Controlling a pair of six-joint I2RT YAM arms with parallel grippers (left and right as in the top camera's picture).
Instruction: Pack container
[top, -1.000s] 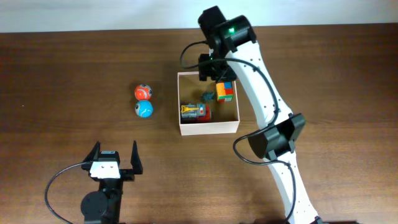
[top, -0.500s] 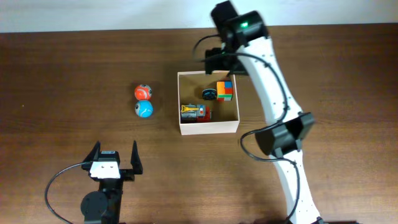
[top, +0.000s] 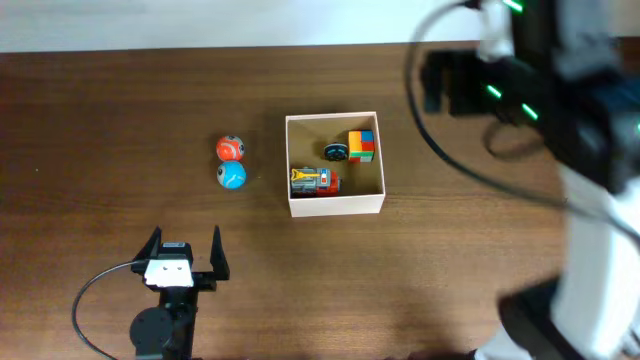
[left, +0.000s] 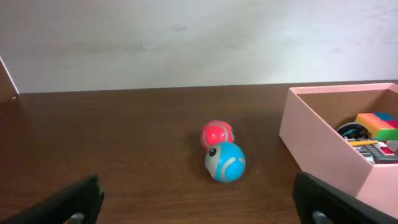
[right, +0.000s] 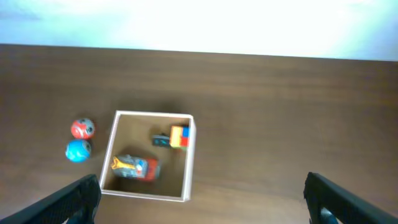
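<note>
The container (top: 337, 204), a white-walled square box, stands mid-table. In it lie a toy truck (top: 314, 181), a multicoloured cube (top: 362, 145) and a small dark round toy (top: 336, 151). Left of it, a red ball (top: 230, 148) and a blue ball (top: 231, 176) touch each other on the table. My left gripper (top: 185, 243) rests open near the front edge, facing the balls (left: 225, 161). My right gripper (right: 202, 199) hangs open and empty, high above the table. It looks down on the container (right: 143, 195) from the right. The right arm (top: 560, 90) is blurred.
Bare brown wood surrounds the box. A pale wall (left: 186, 43) runs along the table's far edge. The right arm's lower links (top: 560, 310) stand at the front right.
My right gripper opened and let the dark round toy drop into the box beside the cube. The arm then rose up and away to the right. The left arm stayed still.
</note>
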